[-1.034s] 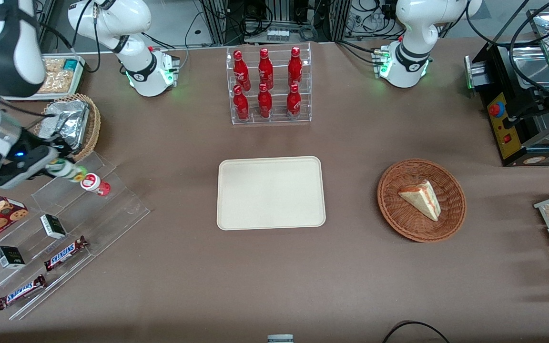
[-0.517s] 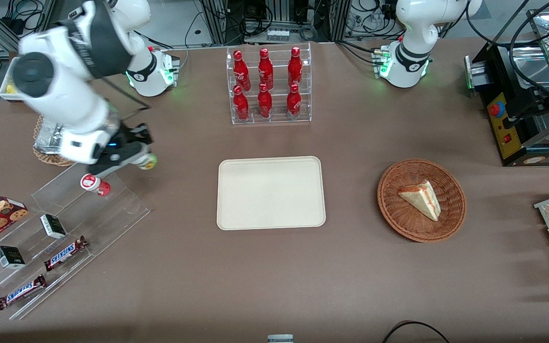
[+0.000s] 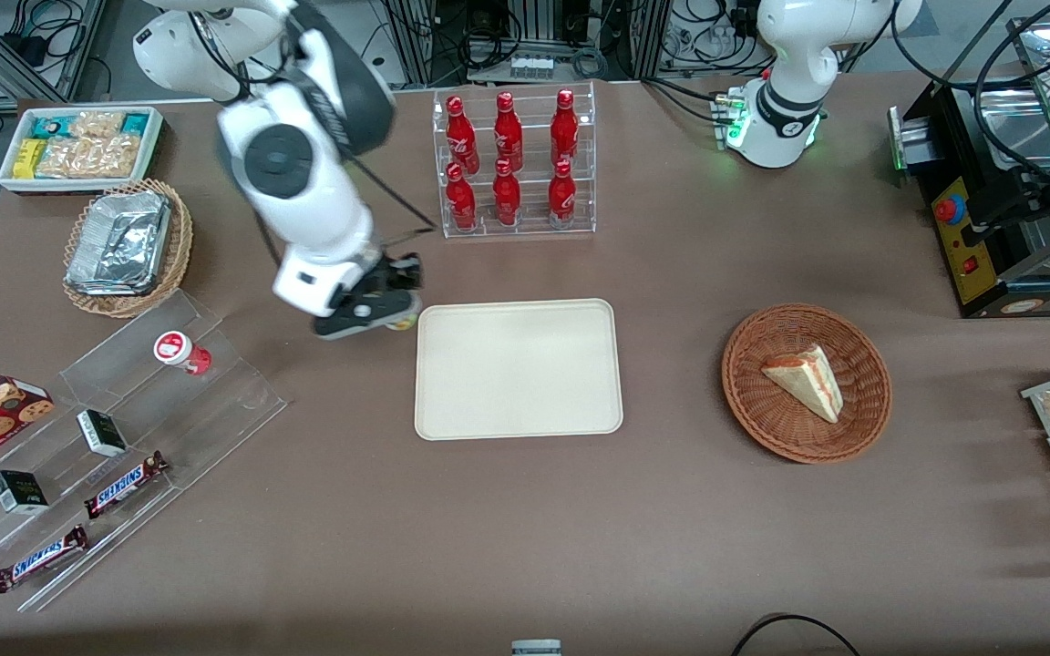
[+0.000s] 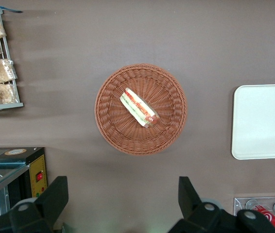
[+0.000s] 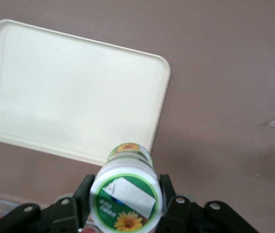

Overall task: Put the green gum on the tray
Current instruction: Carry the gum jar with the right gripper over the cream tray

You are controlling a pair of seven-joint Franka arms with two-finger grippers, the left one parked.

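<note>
My right gripper hangs above the table just beside the tray's edge that faces the working arm's end. It is shut on the green gum, a small green-yellow bottle whose white lid with a green rim and a sunflower faces the wrist camera. In the front view only a sliver of the green gum shows under the hand. The black fingers press on both sides of the lid. The cream tray lies flat in the middle of the table with nothing on it; the same tray shows under the bottle in the wrist view.
A red gum bottle stands on the clear stepped rack with candy bars, toward the working arm's end. A clear rack of red bottles stands farther from the camera than the tray. A wicker basket with a sandwich sits toward the parked arm's end.
The right arm has swung from the stepped rack toward the tray, carrying the green gum with it. The red gum bottle stays on the rack.
</note>
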